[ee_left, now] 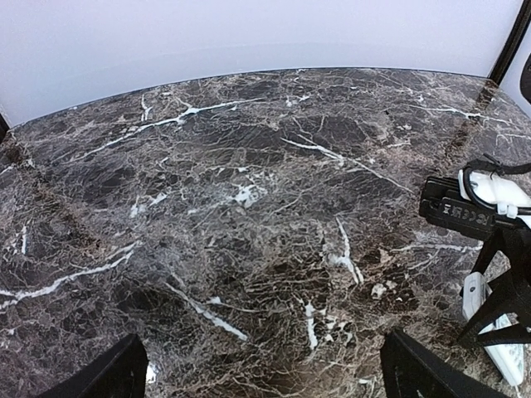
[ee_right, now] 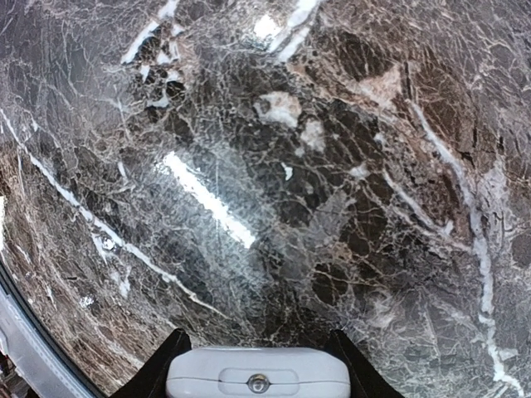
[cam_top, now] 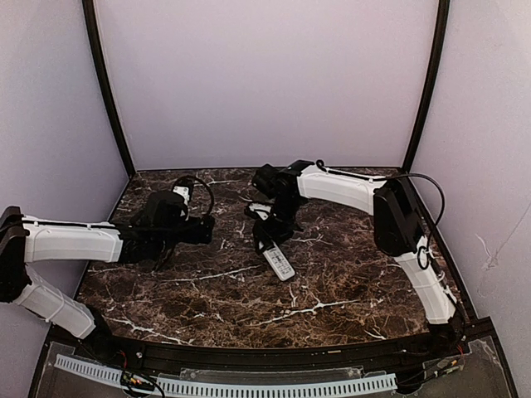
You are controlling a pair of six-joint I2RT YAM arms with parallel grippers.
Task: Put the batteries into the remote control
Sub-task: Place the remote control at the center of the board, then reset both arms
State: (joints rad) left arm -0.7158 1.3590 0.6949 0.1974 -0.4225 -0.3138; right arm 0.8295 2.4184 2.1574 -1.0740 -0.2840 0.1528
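Top external view showed us the remote control [cam_top: 280, 264] lying slantwise near the middle of the table [cam_top: 357, 290], a little toward the near edge. The right gripper [cam_top: 267, 237] was closed narrowly on its far end. Right wrist view agreed: a white rounded end sat pinched between the two black fingers [ee_right: 158, 377].

What looked like button rows faced up. We therefore judged that the recessed compartment was underneath and that the step in hand was turning the handset over. To do that well, we would have kept the grip square on the narrow end and lifted only until the long body cleared the marble. We would then have rolled the wrist slowly and set the handset down flat, back up, where both arms reach. A pinch so near one end leaves a long lever, and we thought the body could swing or slip if turned fast.

The left gripper [ee_left: 264, 377] hung empty with its jaws spread wide, left of the remote and apart from it. We judged it close enough to hinder a broad swing.

We found no batteries in any view. A small white patch [cam_top: 260, 209] just beyond the right gripper was too small to name.
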